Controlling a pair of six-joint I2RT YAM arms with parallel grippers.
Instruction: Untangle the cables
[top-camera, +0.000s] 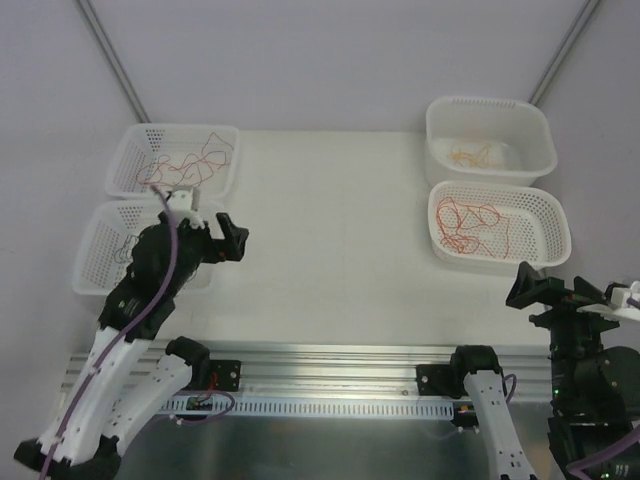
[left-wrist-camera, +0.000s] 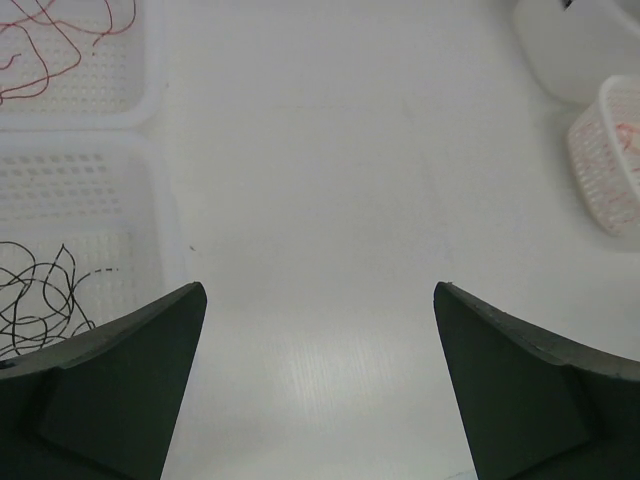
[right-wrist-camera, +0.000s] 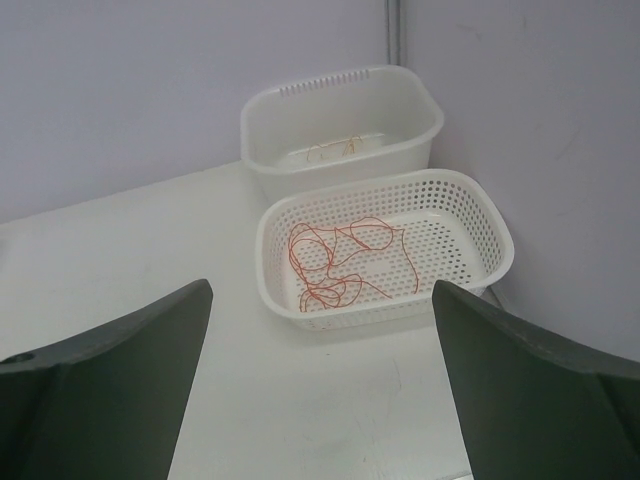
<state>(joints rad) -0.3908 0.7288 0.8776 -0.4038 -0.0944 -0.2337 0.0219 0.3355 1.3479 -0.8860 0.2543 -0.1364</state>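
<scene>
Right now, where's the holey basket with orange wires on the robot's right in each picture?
Top external: holey basket at the right, mid-height.
Left wrist: holey basket cut off at the right edge.
Right wrist: holey basket in the centre of the picture.
Shared landmark: the smooth-walled tub right behind it in every view.

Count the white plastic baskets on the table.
4. Left side: far-left basket with red-orange wires; near-left basket with black wires. Right side: deeper far-right tub with pale wires; near-right basket with orange wires. None seems hidden.
</scene>
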